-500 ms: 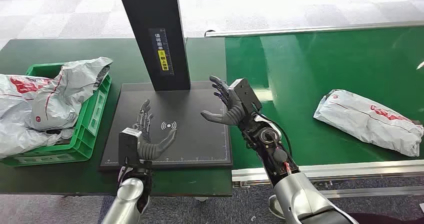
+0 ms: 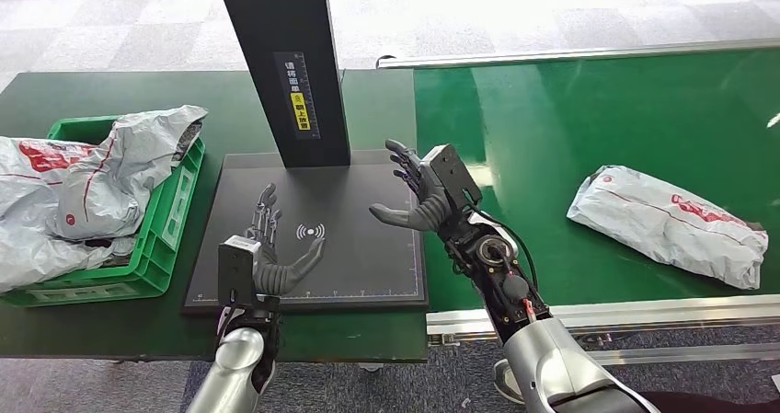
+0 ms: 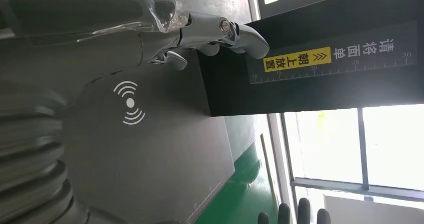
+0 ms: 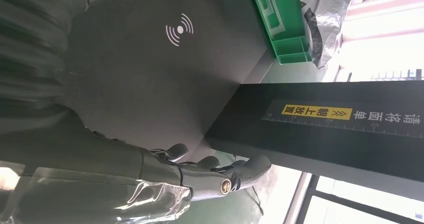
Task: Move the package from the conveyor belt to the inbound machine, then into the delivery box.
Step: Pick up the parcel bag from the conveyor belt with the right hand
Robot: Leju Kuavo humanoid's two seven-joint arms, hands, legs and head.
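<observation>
Our package (image 2: 667, 224) had drifted slightly closer along the conveyor belt (image 2: 598, 119); our left hand (image 2: 271, 257) and right hand (image 2: 425, 192) waited open, empty, above the inbound machine (image 2: 359, 266).

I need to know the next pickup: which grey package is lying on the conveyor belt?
The flat grey package alone on the green conveyor belt, to the robot's right; the others are piled in the green crate.

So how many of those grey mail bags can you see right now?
3 that I can make out. One package lies on the green conveyor belt, to the right. Two more grey bags are heaped in the green crate at left; others may be buried under them.
</observation>
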